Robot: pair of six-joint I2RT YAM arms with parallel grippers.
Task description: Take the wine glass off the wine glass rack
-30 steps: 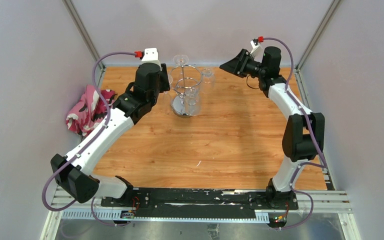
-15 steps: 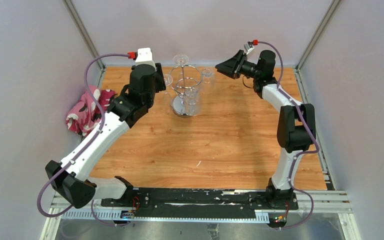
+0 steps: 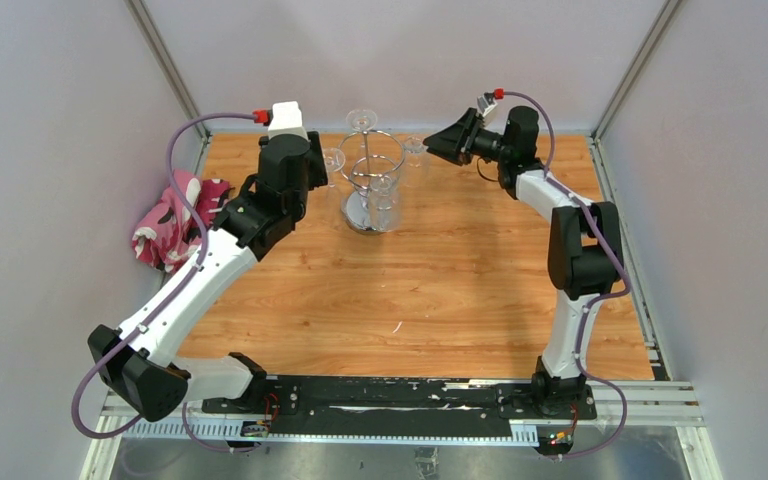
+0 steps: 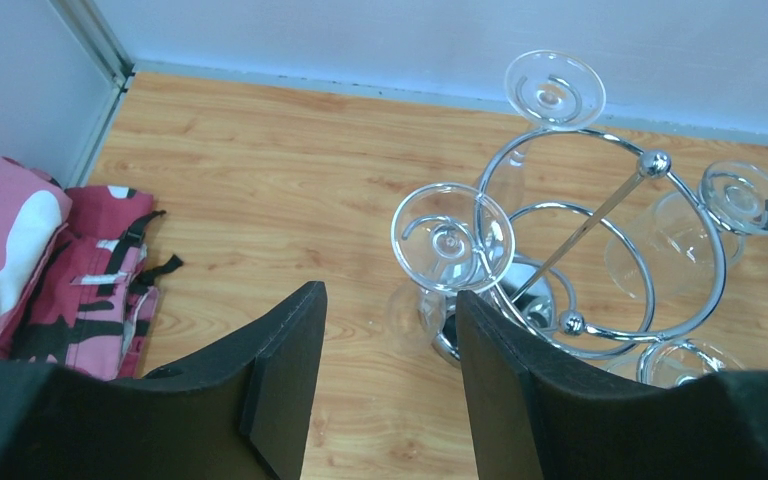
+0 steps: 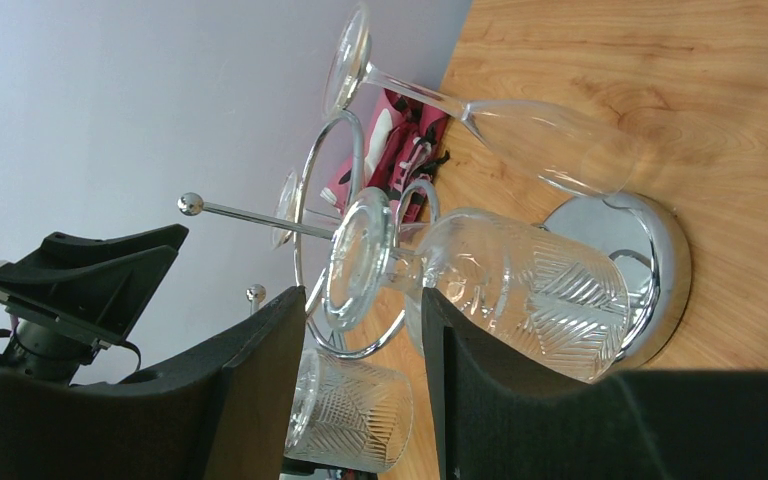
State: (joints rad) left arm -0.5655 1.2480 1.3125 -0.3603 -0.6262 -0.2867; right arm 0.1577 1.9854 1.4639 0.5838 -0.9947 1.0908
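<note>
- The wine glass rack stands upright near the middle of the worktop's far edge, its post vertical.
- Glasses hang in its rings, feet up and bowls down: left wine glass, right wine glass.
- Left gripper: jaws wide, empty, just beside the left wine glass.
- Right gripper: jaws apart, gripping nothing.

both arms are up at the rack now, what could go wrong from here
1. The left gripper and right gripper, both open, flank one wine glass rack; a pull from either side could tip or drag it.
2. The patterned glass by the right gripper hangs close to a plain glass; a sideways pull could knock them together.
3. The clear glass ahead of the left gripper hangs at the rack's wire ring; lifting straight up might snag its foot.
</note>
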